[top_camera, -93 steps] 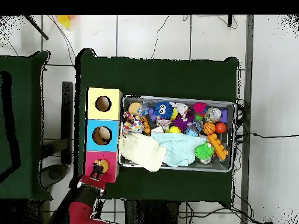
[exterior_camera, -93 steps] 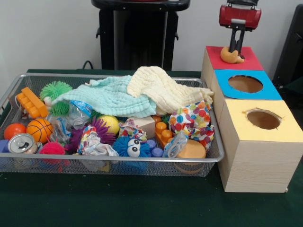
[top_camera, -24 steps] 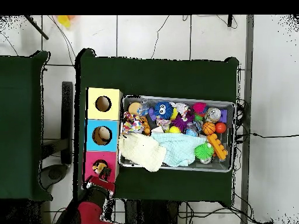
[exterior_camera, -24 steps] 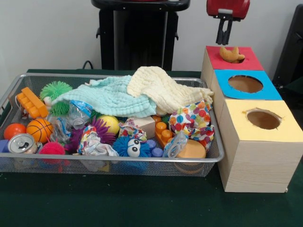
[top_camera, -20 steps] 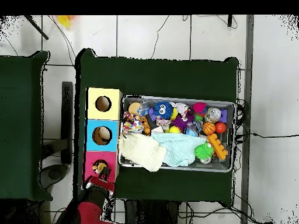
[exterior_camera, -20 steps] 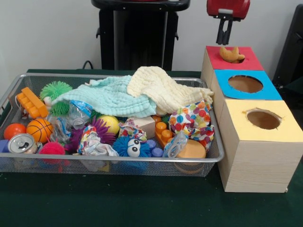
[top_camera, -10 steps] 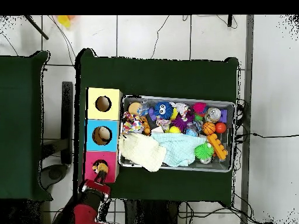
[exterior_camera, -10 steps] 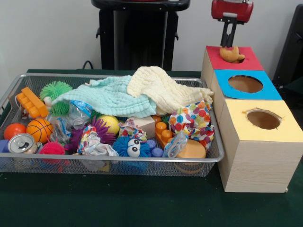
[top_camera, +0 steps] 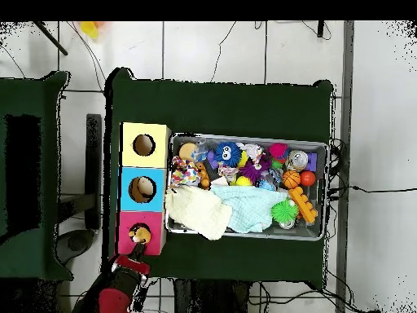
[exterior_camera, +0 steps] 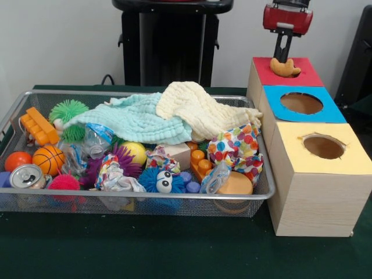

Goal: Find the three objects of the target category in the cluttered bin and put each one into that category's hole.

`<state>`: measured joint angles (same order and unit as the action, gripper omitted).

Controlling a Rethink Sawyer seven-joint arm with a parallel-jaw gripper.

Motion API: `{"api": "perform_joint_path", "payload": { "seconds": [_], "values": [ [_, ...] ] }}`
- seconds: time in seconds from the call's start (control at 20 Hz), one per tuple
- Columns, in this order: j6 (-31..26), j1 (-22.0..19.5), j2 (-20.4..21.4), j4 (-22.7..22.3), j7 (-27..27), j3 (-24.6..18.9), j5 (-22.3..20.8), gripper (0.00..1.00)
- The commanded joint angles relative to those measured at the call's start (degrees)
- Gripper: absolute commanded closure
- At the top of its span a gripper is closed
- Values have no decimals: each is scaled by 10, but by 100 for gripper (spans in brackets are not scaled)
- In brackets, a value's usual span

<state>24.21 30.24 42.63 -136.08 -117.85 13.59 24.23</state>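
At the bottom of the frame is the dark green bench (exterior_camera: 174, 256). On it sits a wire bin (exterior_camera: 145, 200) full of toys. Along its near side are a silver can (exterior_camera: 26, 176), a small basketball (exterior_camera: 48, 159), a blue fuzzy ball with big eyes (exterior_camera: 160, 180), and a cloth with bright spots (exterior_camera: 235, 148). Farther back in the bin a light green cloth (exterior_camera: 131, 119) and a pale yellow cloth (exterior_camera: 197, 107) lie over other things. A green spiky ball (exterior_camera: 68, 110) sits at the far left. At the right of the frame three wooden boxes stand in a row, touching each other: the yellow box (exterior_camera: 319, 168) is nearest, then the blue box (exterior_camera: 302, 104), then the red box (exterior_camera: 288, 72) at the back. A brown croissant toy (exterior_camera: 285, 68) lies in the hole on the red box, sticking up a bit. The pincer (exterior_camera: 285, 55) hangs just above it in the upper right. I cannot tell how wide the pincer is, or whether it touches the toy.
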Motion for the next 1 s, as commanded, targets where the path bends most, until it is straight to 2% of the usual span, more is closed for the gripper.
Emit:
{"api": "perform_joint_path", "payload": {
  "seconds": [0.05, 0.45, 0.7, 1.0],
  "values": [
    [23, -5, -34, 71, -120, -33, 33, 100],
    [10, -7, -17, 67, -105, -18, 30, 100],
    [17, -19, -29, 76, -103, -20, 23, 100],
    [6, -11, -37, 92, -93, -14, 47, 100]
  ]
}}
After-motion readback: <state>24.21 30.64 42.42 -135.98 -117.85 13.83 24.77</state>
